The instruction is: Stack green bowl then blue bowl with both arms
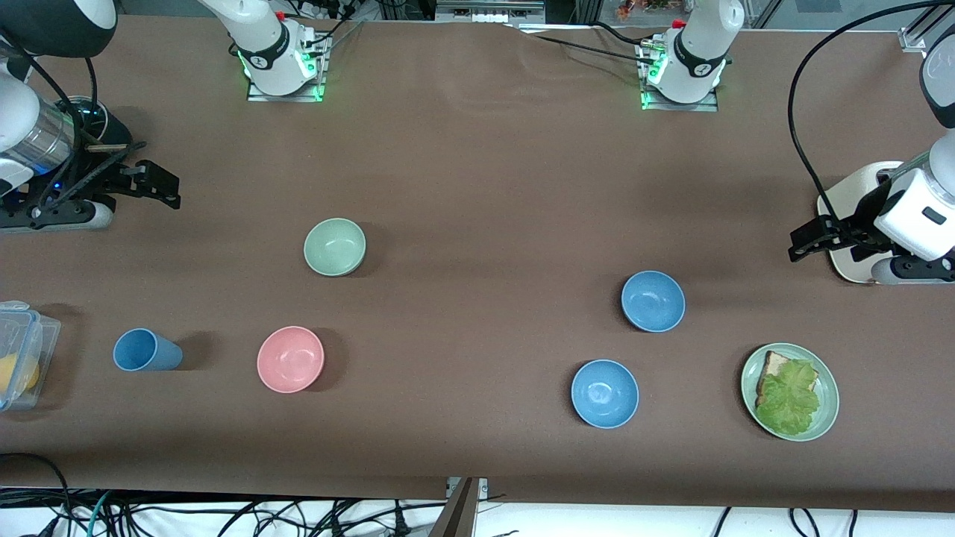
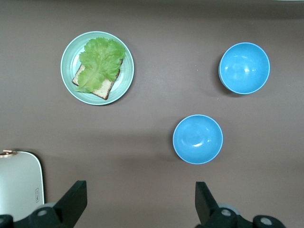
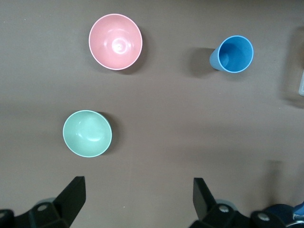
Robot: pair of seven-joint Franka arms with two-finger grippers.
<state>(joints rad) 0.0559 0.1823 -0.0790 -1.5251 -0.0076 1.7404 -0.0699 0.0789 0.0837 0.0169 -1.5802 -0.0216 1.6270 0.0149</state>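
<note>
While both tools gape, two blue bowls (image 1: 653, 300) sit.

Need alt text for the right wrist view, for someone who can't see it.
The right gripper, fingers open and empty, hangs over bare brown table with the green bowl just ahead of it. The pink bowl and the upright blue cup stand apart on the table.

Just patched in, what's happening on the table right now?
Nothing is being handled. The left gripper hangs open at its end of the table, the right gripper open at the other. The green bowl sits alone, farther from the camera than the pink bowl. The blue bowl rests apart, unstacked.
</note>
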